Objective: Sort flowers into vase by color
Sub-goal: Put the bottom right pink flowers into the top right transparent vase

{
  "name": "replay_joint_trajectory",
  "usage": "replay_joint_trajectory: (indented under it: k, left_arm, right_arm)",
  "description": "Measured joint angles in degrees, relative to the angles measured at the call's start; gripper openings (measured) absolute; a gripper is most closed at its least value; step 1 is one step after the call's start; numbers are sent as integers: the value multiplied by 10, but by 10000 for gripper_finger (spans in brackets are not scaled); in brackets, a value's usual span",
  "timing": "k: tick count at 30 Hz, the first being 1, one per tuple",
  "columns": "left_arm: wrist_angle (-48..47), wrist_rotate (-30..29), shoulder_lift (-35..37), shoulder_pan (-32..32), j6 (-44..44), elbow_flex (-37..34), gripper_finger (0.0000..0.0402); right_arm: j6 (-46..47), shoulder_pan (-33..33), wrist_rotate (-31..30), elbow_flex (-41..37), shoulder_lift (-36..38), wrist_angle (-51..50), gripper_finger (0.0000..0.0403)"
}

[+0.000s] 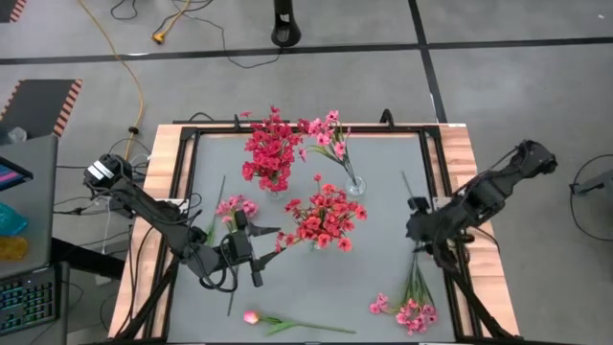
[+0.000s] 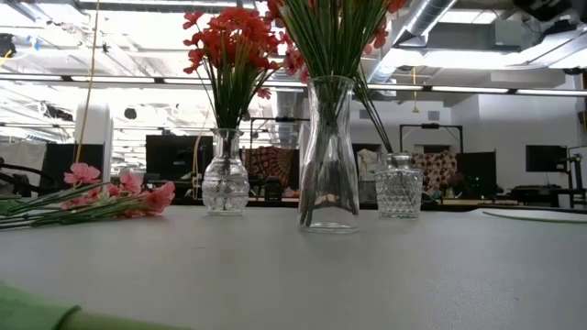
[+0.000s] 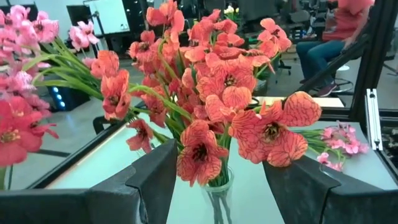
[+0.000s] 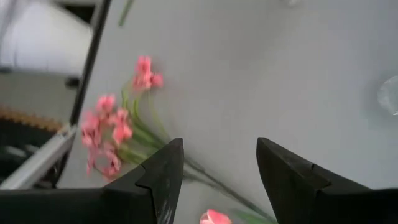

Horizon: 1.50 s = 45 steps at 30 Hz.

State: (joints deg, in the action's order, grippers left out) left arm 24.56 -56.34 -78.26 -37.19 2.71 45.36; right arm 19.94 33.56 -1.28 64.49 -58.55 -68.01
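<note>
Three glass vases stand mid-table. One holds crimson sprays (image 1: 268,153), one red-orange sprays (image 1: 324,218), and a small one (image 1: 354,185) light pink sprays (image 1: 328,129). A loose pink spray (image 1: 235,206) lies left of the red-orange bunch. Another pink spray (image 1: 412,309) lies near the right corner, and a pink tulip bud (image 1: 251,316) lies on its stem at the near edge. My left gripper (image 1: 255,251) is open, level, just left of the red-orange bunch (image 3: 217,118). My right gripper (image 1: 419,230) is open above the table, facing the near-right spray (image 4: 112,134).
A black frame rail (image 1: 192,182) and wooden edging (image 1: 163,153) run round the grey table. In the low view the three vases (image 2: 328,156) stand in a row, with a pink spray (image 2: 110,197) lying to their left. Bare table lies between the vases and the near edge.
</note>
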Motion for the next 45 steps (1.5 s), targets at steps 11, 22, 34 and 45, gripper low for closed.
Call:
replay_joint_trajectory:
  k: [11,22,34,45]
  left_arm:
    - [0,0,0,0,17,0,221]
    - [1,21,0,0,30,0,221]
    - [-3,66,0,0,32,0,221]
    - [-6,67,-1,0,32,0,221]
  right_arm:
    - [-13,70,28,0,-163,-48,230]
    - [-136,85,46,0,-316,-55,230]
    - [-195,93,74,0,-435,-55,230]
    - [-205,98,74,0,-512,-53,230]
